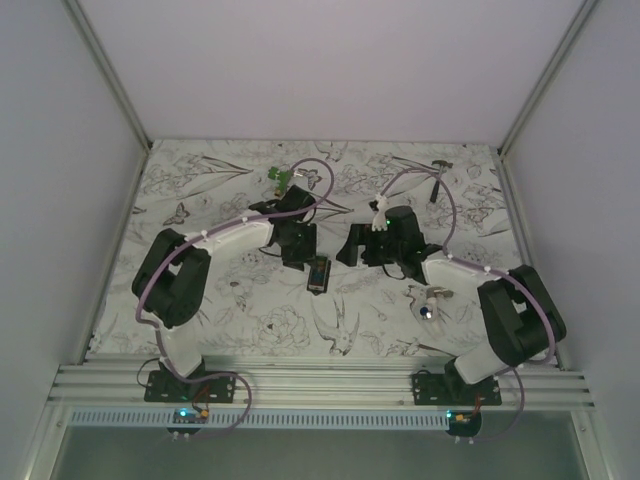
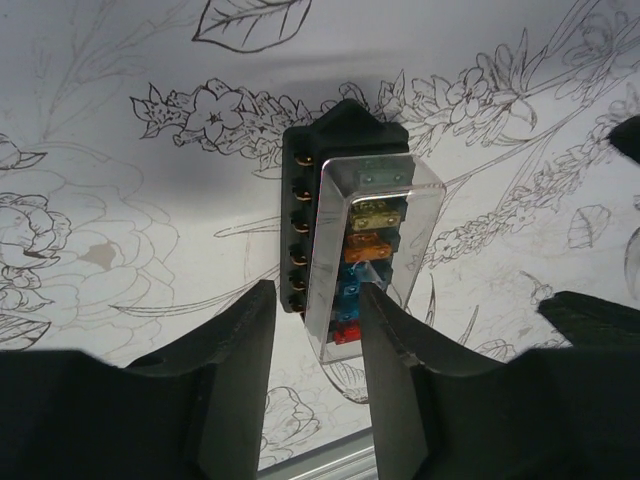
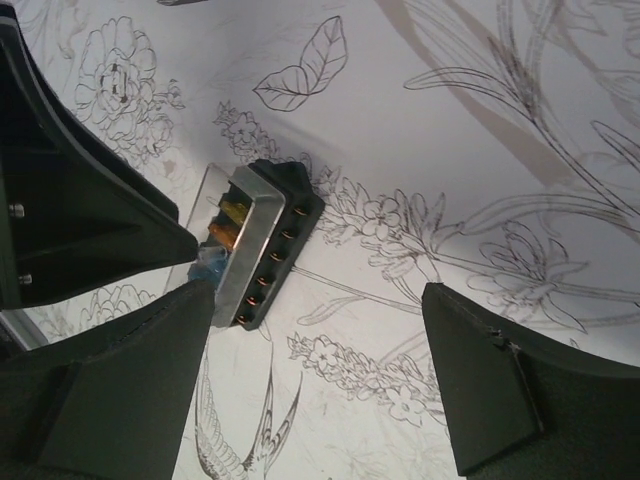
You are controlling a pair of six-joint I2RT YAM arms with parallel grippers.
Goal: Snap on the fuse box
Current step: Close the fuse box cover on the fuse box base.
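Fuse box (image 2: 345,215), near end just under the parted left gripper (image 2: 316,292)

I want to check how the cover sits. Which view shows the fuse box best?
Left wrist: it looks down on the fuse box, with the clear cover and coloured fuses sharp. Right wrist shows the box slanted and partly hidden. Top external shows it only small and dark.

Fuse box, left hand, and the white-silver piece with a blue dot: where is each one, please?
fuse box (image 2: 375,250), left wrist view, on its clear cover.
left hand (image 2: 318,300), left wrist view, midway between its fingertips.
white-silver piece (image 1: 427,301), top external view, on its middle.
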